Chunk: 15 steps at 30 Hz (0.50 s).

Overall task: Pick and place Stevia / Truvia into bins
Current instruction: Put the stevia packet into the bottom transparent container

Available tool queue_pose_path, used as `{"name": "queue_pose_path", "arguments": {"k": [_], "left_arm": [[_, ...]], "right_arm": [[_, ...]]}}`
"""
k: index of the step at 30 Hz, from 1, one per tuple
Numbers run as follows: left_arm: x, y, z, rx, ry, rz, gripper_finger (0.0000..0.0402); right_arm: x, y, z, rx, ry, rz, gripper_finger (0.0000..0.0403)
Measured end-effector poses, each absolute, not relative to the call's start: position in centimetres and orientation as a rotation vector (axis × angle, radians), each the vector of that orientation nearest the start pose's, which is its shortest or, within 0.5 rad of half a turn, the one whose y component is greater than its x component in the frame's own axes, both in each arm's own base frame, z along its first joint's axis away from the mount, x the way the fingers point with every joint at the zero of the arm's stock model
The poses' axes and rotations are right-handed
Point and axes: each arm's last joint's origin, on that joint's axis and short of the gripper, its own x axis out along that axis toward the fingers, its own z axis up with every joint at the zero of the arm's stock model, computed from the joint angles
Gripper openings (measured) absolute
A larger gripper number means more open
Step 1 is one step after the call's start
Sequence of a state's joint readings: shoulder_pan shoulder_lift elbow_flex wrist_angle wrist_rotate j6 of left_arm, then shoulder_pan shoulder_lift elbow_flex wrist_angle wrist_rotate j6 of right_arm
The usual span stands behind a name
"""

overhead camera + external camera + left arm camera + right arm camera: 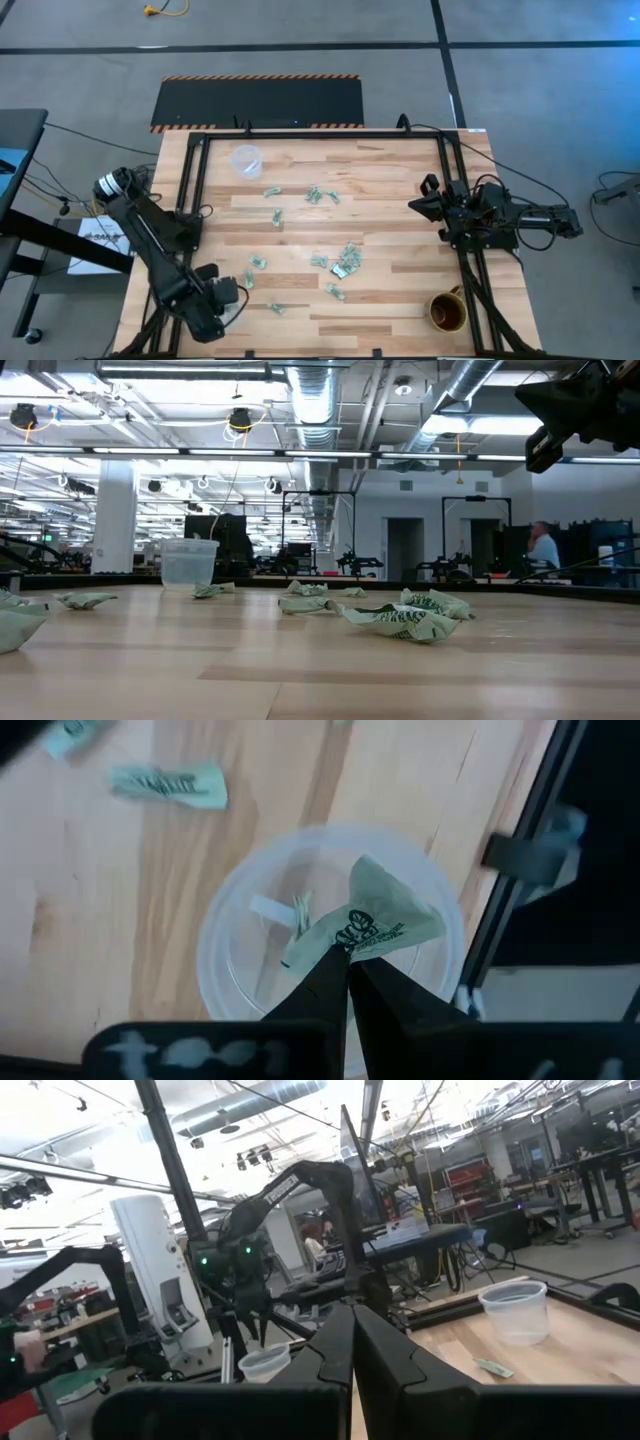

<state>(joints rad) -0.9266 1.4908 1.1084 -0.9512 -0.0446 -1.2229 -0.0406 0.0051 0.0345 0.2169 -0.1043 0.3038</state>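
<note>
**A:** Start on the left. What was the left gripper [347,958] doing?

**B:** It hung over the table's near left corner with its fingers pinched together on one pale green packet [372,920], directly above a clear cup [232,938]. In the left wrist view the held packet sat over the cup's mouth, and another packet [282,912] already lay inside.

**A:** And the other cup?

**B:** A second clear cup [246,160] stood near the far left corner of the wooden table [400,200], upright and apart from everything else.

**A:** Where were the remaining packets?

**B:** Scattered loose over the middle of the table. A few lay just right of the far cup [321,195], a tighter cluster sat near the centre [343,260], and a couple were nearer the left gripper [256,264]. From table height they looked crumpled [400,620].

**A:** The right side?

**B:** The right gripper [418,204] waited at the table's right edge, raised, fingers closed together and holding nothing. A brown mug [447,312] stood at the near right corner.
</note>
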Motion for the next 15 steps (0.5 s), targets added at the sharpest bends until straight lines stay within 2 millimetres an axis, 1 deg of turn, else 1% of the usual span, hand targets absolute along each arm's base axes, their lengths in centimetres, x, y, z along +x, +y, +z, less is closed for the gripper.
{"name": "queue_pose_path", "arguments": {"k": [3,9,15], "left_arm": [[16.62,-21.87,23.05,-0.359,1.418,0.101,0.0],[16.8,-21.89,22.78,-0.396,1.426,0.146,0.0002],[16.57,-21.5,22.7,-0.396,1.445,0.209,0.0029]], "right_arm": [[9.28,-0.08,19.56,0.284,-0.234,0.1,0.0],[9.28,-0.07,19.56,0.284,-0.234,0.101,0.0],[9.28,-0.07,19.57,0.285,-0.234,0.101,0.0]]}}
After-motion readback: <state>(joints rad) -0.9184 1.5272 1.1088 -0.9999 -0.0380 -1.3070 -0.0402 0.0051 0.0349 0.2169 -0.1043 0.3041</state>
